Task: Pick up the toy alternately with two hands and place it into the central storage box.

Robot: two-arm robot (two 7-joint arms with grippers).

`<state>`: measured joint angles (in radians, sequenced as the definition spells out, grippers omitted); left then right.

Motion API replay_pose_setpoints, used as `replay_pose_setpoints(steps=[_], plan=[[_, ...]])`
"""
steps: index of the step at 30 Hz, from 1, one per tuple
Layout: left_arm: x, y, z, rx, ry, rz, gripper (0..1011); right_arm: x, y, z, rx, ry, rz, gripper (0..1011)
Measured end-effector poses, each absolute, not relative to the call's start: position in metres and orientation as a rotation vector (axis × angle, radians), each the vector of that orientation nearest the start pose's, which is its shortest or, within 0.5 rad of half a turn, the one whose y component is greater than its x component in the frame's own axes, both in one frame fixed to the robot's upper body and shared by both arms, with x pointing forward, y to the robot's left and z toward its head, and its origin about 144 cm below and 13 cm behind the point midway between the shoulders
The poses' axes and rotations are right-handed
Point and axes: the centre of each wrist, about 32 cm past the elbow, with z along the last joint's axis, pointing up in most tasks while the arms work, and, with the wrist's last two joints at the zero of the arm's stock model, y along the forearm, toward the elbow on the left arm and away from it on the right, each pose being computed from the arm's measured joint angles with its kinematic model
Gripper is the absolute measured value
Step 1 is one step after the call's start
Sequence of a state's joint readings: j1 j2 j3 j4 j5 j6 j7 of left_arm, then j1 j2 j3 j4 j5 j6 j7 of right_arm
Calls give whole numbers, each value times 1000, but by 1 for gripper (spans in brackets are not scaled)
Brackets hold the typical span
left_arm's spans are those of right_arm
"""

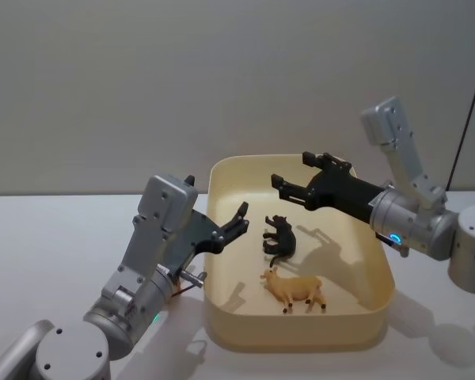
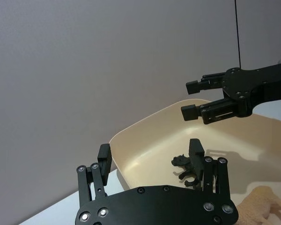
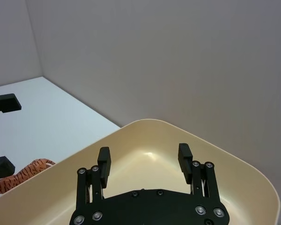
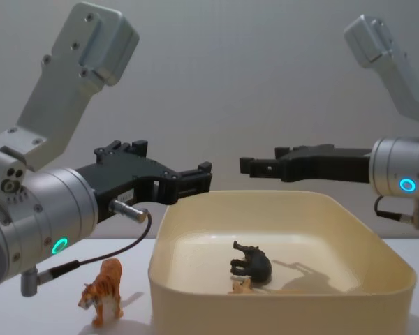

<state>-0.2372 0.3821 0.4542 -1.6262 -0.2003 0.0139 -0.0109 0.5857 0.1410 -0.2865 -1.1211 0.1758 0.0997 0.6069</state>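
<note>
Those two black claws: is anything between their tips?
Nothing: in the chest view the left gripper and right gripper face across bare air above the storage box; the black toy lies below, inside it.

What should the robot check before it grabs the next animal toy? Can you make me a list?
1. The left gripper is empty, jaws open: ok.
2. The right gripper is empty, jaws open, over the tub: ok.
3. The tiger stands upright on the table, nothing touching it: ok.
4. The dark animal and tan animal lie inside the tub: ok.
5. Every toy is in the tub: not ok, the tiger is outside.
6. No more toys wait elsewhere: cannot tell.
</note>
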Motion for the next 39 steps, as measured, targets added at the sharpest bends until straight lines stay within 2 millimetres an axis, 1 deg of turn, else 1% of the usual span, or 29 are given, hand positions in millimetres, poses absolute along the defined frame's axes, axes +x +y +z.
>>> replay_pose_setpoints(steps=[1,4,7,11,12,18,25,31,39], plan=[[492,198,1204,61,-268,1124,1002,610,-207,1226,-88,-47,-781,880],[492,198,1204,61,-268,1124,1002,609,-212,1227,-76,-57,-797,927],[492,198,1204,61,-268,1124,1002,605,-218,1228,-60,-66,-820,1001],[492,198,1204,61,-268,1124,1002,597,-233,1229,-35,-74,-860,1001],[492,198,1204,61,-268,1124,1002,597,-233,1229,-35,-74,-860,1001],[492,198,1204,61,-268,1124,1002,581,-253,1230,-2,-57,-907,1001],[492,198,1204,61,-268,1124,1002,565,-269,1229,15,-26,-935,1001],[490,199,1204,62,-266,1128,1002,556,-276,1228,22,-10,-945,1001],[478,204,1204,66,-251,1182,1002,549,-282,1228,28,3,-954,1001]])
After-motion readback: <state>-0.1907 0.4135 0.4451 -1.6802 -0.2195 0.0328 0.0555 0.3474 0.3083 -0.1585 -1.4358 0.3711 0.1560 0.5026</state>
